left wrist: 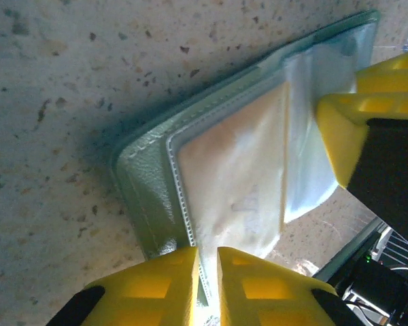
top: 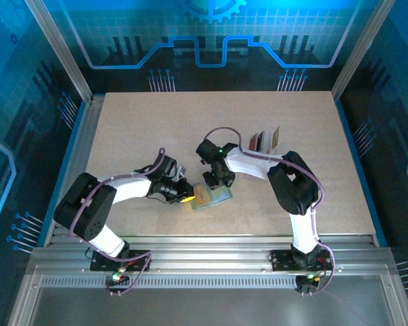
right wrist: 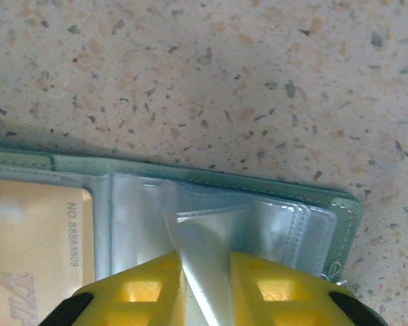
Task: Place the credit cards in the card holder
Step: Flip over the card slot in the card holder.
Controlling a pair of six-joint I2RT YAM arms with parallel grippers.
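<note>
One printed number, on a card

The tan card [right wrist: 34, 238] in the card holder [right wrist: 190, 171] carries small sideways print: "NO" and a row of digits, mostly eights, the last ones unclear. Larger pale lettering beside it is cut off and unreadable.

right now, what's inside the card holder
One tan card lies tucked inside the card holder. The loose sleeve pinched by the right gripper looks empty. Anything under the top layers is covered.
</note>
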